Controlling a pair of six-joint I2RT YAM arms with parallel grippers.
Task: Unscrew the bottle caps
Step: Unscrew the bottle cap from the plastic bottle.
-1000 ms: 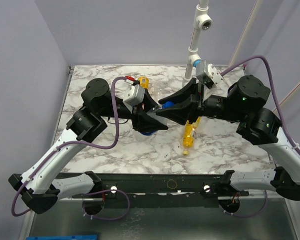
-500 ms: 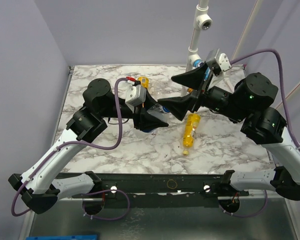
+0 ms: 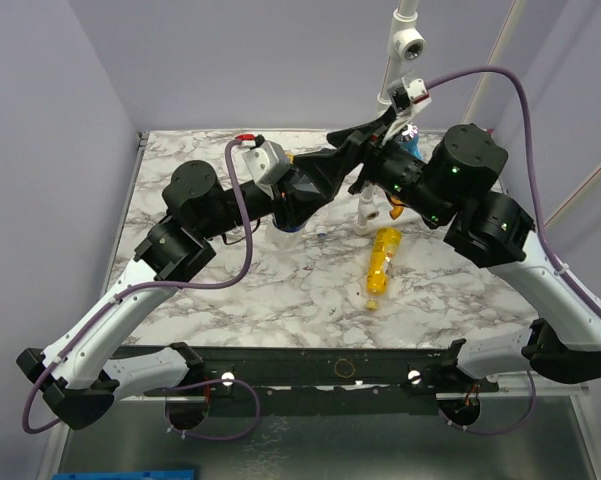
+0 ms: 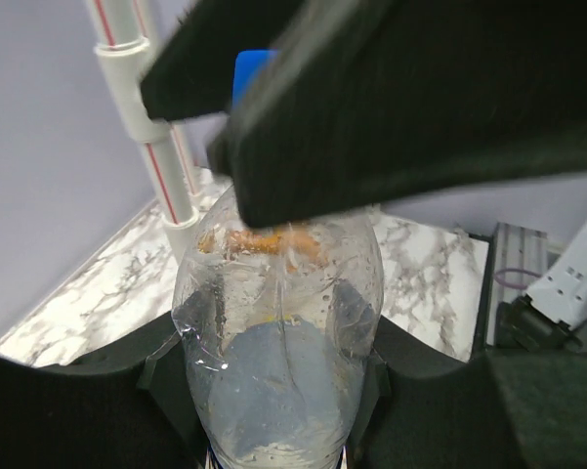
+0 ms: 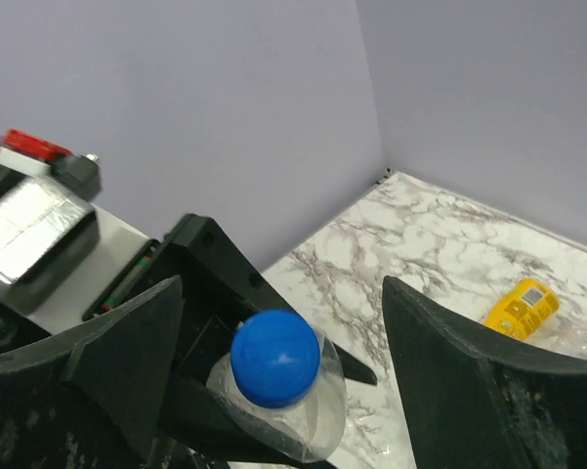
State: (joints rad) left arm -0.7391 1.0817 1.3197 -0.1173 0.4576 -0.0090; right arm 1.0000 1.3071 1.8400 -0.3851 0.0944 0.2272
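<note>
My left gripper [image 3: 295, 200] is shut on a clear bottle [image 4: 278, 322] with a blue label, held up off the table. In the left wrist view its fingers [image 4: 88, 391] press both sides of the bottle. The blue bottle cap [image 5: 275, 358] sits on the bottle's neck. My right gripper [image 5: 281, 283] is open, its jaws standing wide on either side of the cap, apart from it. In the top view the right gripper [image 3: 338, 150] hovers just behind the left one, and the bottle [image 3: 291, 226] is mostly hidden.
A yellow-orange bottle [image 3: 380, 262] lies on the marble table [image 3: 280, 290] right of centre. A clear bottle [image 3: 367, 212] lies behind it. Another yellow bottle [image 5: 523, 305] lies further back. A white post [image 3: 395, 60] stands at the back edge, with walls close around.
My right gripper has opened off the blue cap and swung toward the back. The left arm has moved the bottle further back.
</note>
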